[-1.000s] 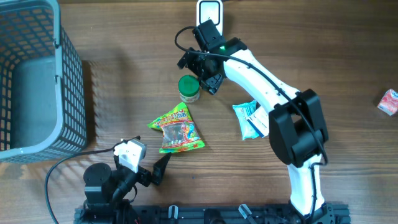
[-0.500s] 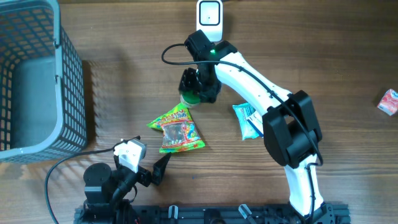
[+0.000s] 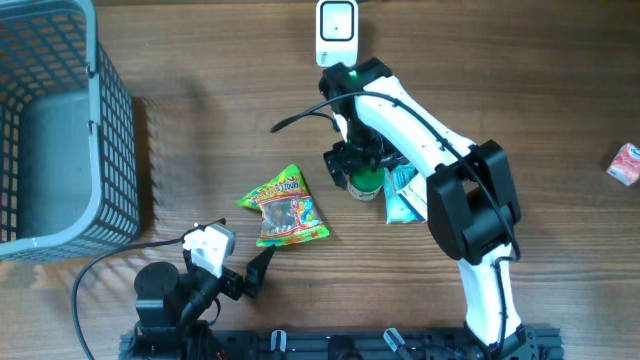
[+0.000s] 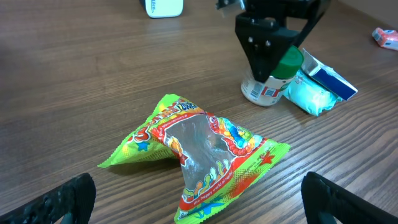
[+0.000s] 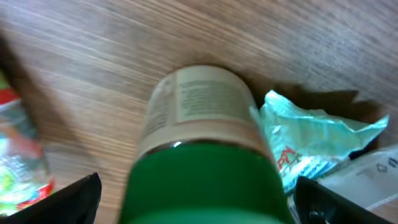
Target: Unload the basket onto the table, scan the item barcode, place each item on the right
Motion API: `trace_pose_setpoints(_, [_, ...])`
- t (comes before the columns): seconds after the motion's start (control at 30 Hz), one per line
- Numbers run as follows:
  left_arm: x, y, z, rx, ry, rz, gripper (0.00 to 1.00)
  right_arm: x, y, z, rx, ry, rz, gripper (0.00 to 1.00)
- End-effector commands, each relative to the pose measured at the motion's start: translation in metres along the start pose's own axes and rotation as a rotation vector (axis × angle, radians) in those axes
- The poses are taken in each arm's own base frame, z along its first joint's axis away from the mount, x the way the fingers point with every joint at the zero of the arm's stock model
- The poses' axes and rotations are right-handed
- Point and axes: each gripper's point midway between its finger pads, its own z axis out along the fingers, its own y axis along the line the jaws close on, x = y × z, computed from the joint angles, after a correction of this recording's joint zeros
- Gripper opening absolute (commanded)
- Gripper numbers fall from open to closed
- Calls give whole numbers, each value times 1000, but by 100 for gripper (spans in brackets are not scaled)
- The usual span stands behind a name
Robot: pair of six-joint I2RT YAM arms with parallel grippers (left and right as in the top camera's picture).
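The right gripper (image 3: 360, 170) hangs straight over the green-lidded jar (image 4: 267, 92) with its jaws spread wide. In its own wrist view, one of the fingers (image 5: 74, 202) shows at each bottom corner and the lid fills the space between them. There's a sliver of gap on both sides, so I read it as released: straddling the jar, not squeezing it.

The jar stands upright on the table (image 3: 200, 110), lid up and long axis vertical, directly beneath the hand. For this arm the item is simply straight down. A printed label wraps the side, but it's too blurred to tell whether a barcode faces out.

Moving outward, a teal packet (image 3: 403, 205) sits at the jar's 3 o'clock, touching it or just beside it; I can't tell which. A bright candy bag (image 3: 285, 208) lies near at about 8 o'clock.

The white scanner (image 3: 337, 22) is up at 12 o'clock from the jar, well apart, by the far edge. That's the line that matters, I'd say: close on the jar, lift it, carry it toward 12 and turn the label to the scanner.

Down at 7 o'clock the left gripper (image 3: 252, 273) has its jaws wide apart on nothing, with the candy bag in front of it. The right arm is far nearer the jar. The basket (image 3: 110, 140) sits out at 9 o'clock, well clear.
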Motion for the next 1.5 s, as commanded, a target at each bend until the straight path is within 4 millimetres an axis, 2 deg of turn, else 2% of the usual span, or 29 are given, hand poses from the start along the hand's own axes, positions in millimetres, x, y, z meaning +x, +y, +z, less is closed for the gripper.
trace_pose_setpoints(0.0, [0,-1,1,4,-1,0,100,-9,17,-40,-21,-65,0,100])
trace_pose_setpoints(0.07, [0,-1,1,4,-1,0,100,-12,22,-72,-51,-132,109,100])
trace_pose_setpoints(0.13, [0,-1,1,4,-1,0,100,-8,29,-96,-118,-184,191,100])
trace_pose_setpoints(0.27, [0,-1,0,4,-1,0,100,-2,6,-123,-63,-283,358,100])
trace_pose_setpoints(0.33, [0,-1,1,4,-1,0,100,1,3,-130,-71,-301,389,100])
trace_pose_setpoints(0.57, [0,-1,1,4,-1,0,100,1,4,-130,-90,-297,486,100])
trace_pose_setpoints(0.63, [0,-1,1,4,-1,0,100,0,-2,-130,-74,-307,553,100])
trace_pose_setpoints(0.77, [0,-1,1,4,-1,0,100,11,-20,-97,-155,-128,951,100])
trace_pose_setpoints(0.87, [0,-1,1,4,-1,-1,100,25,-23,-71,-166,13,1185,100])
trace_pose_setpoints(0.93, [0,-1,1,4,-1,0,100,30,-18,-60,-169,73,1285,100])
trace_pose_setpoints(1.07, [0,-1,0,4,-1,-1,100,8,-8,-54,-269,52,1324,100])
trace_pose_setpoints(1.17, [0,-1,1,4,-1,0,100,11,-4,-44,-270,90,1349,100])
trace_pose_setpoints(1.23, [0,-1,1,4,-1,0,100,15,-1,-28,-264,129,1351,100])
trace_pose_setpoints(1.4, [0,-1,1,4,-1,0,100,-5,0,5,-308,59,1304,100])
trace_pose_setpoints(1.47, [0,-1,1,4,-1,0,100,-13,-7,18,-275,-11,1304,100])
